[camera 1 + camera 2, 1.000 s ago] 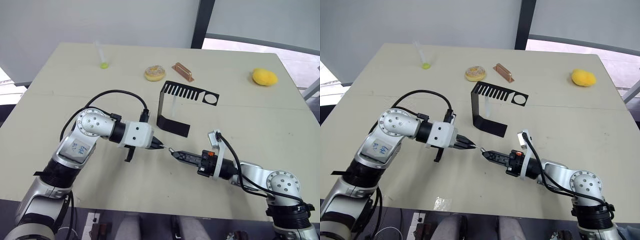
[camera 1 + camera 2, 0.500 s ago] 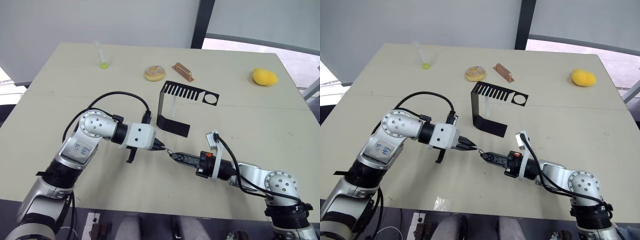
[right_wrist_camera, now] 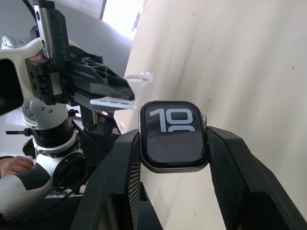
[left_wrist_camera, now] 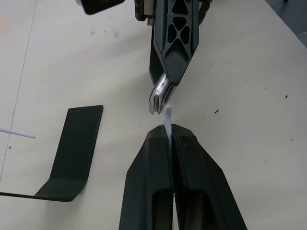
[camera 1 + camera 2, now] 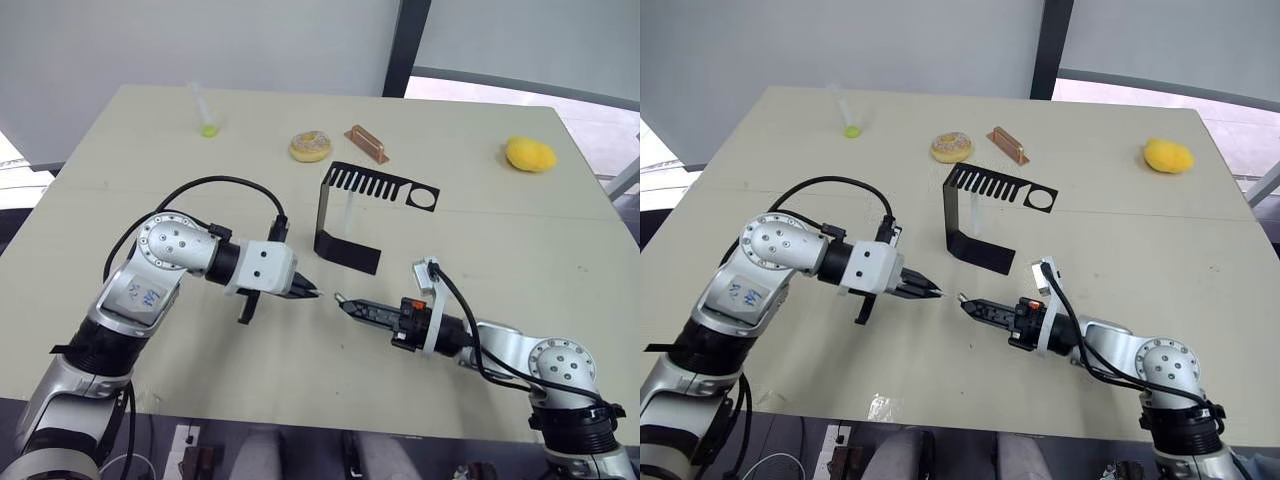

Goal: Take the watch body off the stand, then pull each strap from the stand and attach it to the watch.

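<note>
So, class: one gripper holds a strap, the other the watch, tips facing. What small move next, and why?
Probably ease the left gripper forward so its strap meets the edge of the watch clamped in the right gripper. The strap's white tip sits just short of the watch, roughly in line with it, with a small gap left. One more strap hangs from the stand.

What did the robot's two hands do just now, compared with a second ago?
The left gripper, shut on a strap, backed away to the robot's left, so a gap opened between it and the right gripper. The right gripper kept the watch body clamped. The stand stayed put, with another strap hanging from it.
</note>
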